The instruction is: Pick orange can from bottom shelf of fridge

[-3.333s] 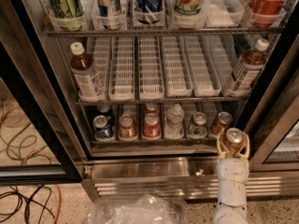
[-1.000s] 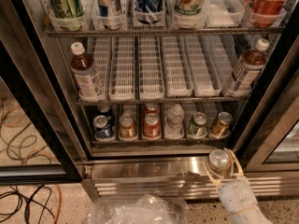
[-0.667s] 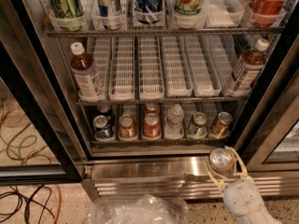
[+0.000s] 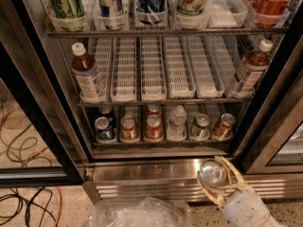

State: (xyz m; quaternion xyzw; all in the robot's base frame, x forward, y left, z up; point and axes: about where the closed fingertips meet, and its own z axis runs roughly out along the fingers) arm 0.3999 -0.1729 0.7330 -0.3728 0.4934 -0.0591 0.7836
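Note:
My gripper (image 4: 214, 165) is at the lower right, in front of the fridge's stainless steel base (image 4: 142, 171) and below the bottom shelf (image 4: 161, 144). It is shut on the orange can (image 4: 211, 173), whose silver top faces the camera; its side is mostly hidden by the fingers (image 4: 233, 170). A second orange-gold can (image 4: 223, 126) lies in the rightmost lane of the bottom shelf. That shelf also holds a blue can (image 4: 103, 129), a gold can (image 4: 128, 127), a red can (image 4: 153, 126), a small clear bottle (image 4: 176, 123) and a green can (image 4: 200, 126).
Tea bottles (image 4: 87, 78) (image 4: 248, 70) stand at both ends of the middle rack. Black door frames flank the opening at the left (image 4: 42, 126) and right (image 4: 274, 141). A crumpled clear plastic bag (image 4: 137, 214) lies below the base. Cables (image 4: 23, 136) cross the floor at the left.
The gripper has come up and out from the bottom shelf's right end with the can. It now sits in front of the steel base, slightly lower in view than a second ago.

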